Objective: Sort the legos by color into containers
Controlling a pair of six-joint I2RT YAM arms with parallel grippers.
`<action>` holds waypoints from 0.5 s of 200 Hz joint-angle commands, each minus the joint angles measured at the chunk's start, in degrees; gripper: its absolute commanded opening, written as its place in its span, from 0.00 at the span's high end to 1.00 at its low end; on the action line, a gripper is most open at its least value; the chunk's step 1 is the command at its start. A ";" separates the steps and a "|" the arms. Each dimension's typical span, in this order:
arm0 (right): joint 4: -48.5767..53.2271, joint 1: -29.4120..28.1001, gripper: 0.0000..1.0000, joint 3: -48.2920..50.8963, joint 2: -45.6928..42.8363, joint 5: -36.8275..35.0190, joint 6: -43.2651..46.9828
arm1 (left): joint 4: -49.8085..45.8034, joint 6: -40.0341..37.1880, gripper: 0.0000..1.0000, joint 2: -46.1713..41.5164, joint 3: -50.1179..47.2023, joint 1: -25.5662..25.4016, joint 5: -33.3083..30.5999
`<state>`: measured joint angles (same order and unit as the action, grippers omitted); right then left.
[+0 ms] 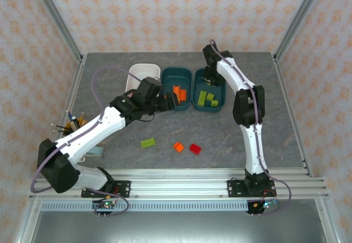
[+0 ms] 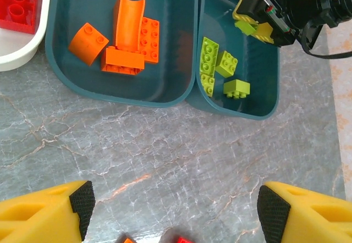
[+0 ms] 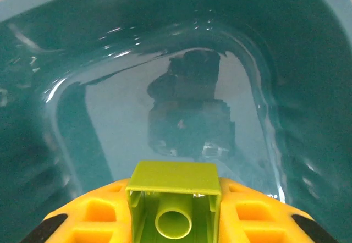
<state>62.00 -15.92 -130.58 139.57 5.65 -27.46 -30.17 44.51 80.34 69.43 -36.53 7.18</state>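
Observation:
Three containers stand side by side at the back: a white tub [image 1: 137, 70], a middle teal tub [image 1: 168, 81] and a right teal tub [image 1: 209, 110]. My right gripper [image 3: 173, 215] is shut on a lime green lego [image 3: 173, 185] low inside the right teal tub [image 3: 308, 89], where several green legos [image 2: 220, 70] lie. Orange legos [image 2: 129, 37] fill the middle teal tub [image 2: 165, 72], and a red lego [image 2: 16, 4] lies in the white tub [image 2: 22, 50]. My left gripper [image 2: 176, 210] hangs open over bare table just in front of the tubs, holding nothing.
Three loose legos lie mid-table: green [image 1: 148, 142], orange [image 1: 178, 147] and red [image 1: 195, 149]. A yellow-rimmed cup with pens [image 1: 73, 123] stands at the left beside the left arm. The right arm [image 1: 245, 103] reaches over the table's right half.

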 commanded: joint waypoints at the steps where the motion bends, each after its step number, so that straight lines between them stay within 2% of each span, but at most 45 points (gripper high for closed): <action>1: 5.73 0.38 0.71 -3.52 2.61 0.62 0.64 | -1.37 1.36 0.20 0.94 2.09 -0.64 -2.95; 47: 4.86 0.52 0.48 -3.94 2.02 1.87 0.77 | -2.10 1.03 0.20 1.28 1.62 -1.02 -2.61; 78: 3.89 -0.21 0.44 -3.84 -3.82 1.40 1.42 | -3.61 -0.16 0.20 0.79 1.78 -1.56 -1.83; 100: 2.28 -2.14 0.45 -0.18 -12.10 -0.59 2.85 | -5.25 1.04 0.20 0.95 1.68 -2.56 -0.50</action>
<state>64.66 -15.81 -132.29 140.05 7.44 -26.65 -31.77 44.99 81.78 69.60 -37.67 6.61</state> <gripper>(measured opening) 0.555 0.802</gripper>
